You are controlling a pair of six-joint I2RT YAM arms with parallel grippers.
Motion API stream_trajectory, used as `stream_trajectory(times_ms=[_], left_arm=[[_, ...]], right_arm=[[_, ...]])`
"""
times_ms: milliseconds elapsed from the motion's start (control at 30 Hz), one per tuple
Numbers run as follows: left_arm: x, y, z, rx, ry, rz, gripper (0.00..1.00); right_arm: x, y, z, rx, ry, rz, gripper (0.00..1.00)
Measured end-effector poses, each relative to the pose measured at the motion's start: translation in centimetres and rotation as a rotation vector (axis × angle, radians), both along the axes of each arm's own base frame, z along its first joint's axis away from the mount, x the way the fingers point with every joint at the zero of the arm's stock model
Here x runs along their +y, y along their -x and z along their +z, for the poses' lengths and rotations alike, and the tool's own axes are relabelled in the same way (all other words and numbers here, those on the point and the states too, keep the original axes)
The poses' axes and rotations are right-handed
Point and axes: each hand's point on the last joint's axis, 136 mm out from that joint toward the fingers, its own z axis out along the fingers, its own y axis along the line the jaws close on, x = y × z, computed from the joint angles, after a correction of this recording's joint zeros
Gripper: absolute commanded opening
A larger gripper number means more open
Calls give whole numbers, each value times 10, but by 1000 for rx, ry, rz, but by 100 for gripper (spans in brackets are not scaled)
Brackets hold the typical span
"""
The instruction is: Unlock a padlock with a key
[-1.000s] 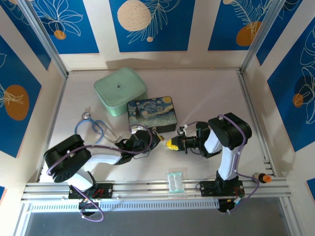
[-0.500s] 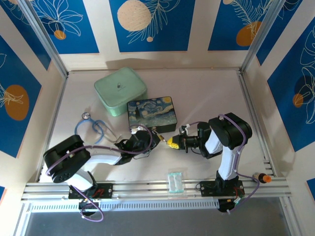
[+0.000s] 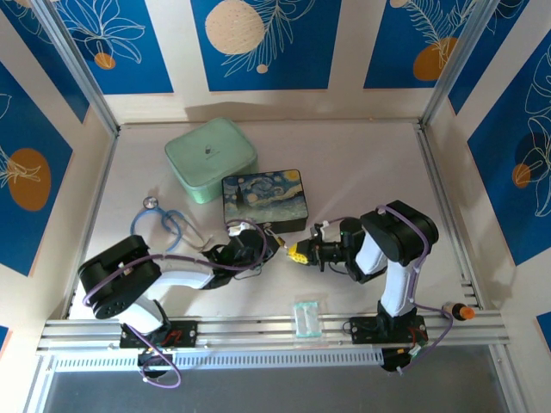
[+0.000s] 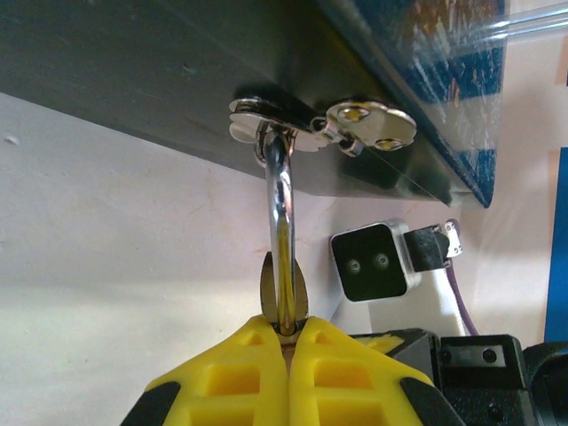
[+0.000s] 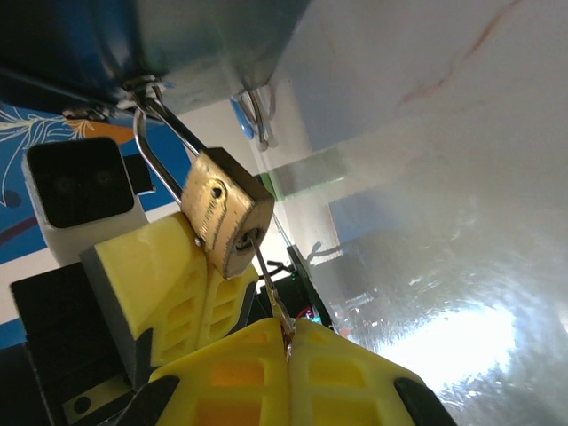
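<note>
**A:** What do we see, starting with the biggest things?

**B:** We see a pale table (image 3: 370, 163) with two arms on it. Well beyond the left gripper (image 3: 275, 244) sits a mint-green case (image 3: 210, 158). Just beyond that gripper's tip sits a painted box (image 3: 263, 199), dark blue with yellow swirls. A stethoscope (image 3: 164, 225) lies to the left of the left gripper, beside its arm. A clear packet (image 3: 306, 317) lies by the front rail, on the near side of the right gripper (image 3: 298, 252).

**A:** How do the grippers stand?

**B:** Their yellow tips face each other, close together, in front of the box. The left gripper's fingers are pressed shut on the padlock (image 5: 226, 213), with its brass body pinched between them. From the left wrist we see the silver shackle (image 4: 281, 222) rise from the fingertips and hook through the box's small clasp (image 4: 319, 124).

**A:** Where is the key?

**B:** From the right wrist we see the right gripper closed tight on the key (image 5: 269, 288). The thin key runs up from its fingertips to the padlock's lower face and touches it at the keyhole. We cannot tell how deep it sits.
</note>
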Motion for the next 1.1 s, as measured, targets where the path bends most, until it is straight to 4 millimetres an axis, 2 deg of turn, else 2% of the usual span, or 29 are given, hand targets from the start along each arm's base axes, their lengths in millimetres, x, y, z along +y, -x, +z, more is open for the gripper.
stream_trajectory(times_ms=[233, 500, 733, 800, 867, 1000, 1100], left_arm=[[-8, 5, 4, 3, 35, -16, 0], [-11, 8, 6, 3, 45, -33, 0], [-9, 16, -1, 20, 15, -52, 0], [-8, 18, -3, 19, -2, -59, 4], [-6, 19, -4, 17, -24, -66, 13], [-3, 19, -9, 10, -93, -81, 20], [-1, 19, -10, 9, -119, -85, 29]], right_arm=[[8, 6, 0, -25, -11, 24, 0], [-2, 4, 0, -66, -28, 22, 0], [-9, 1, -3, -109, -3, -7, 0], [-10, 1, -4, -119, 11, -9, 0], [-11, 2, -6, -121, 31, -10, 0], [-16, 7, -11, -115, 93, 2, 0], [-18, 15, -17, -96, 172, 22, 0]])
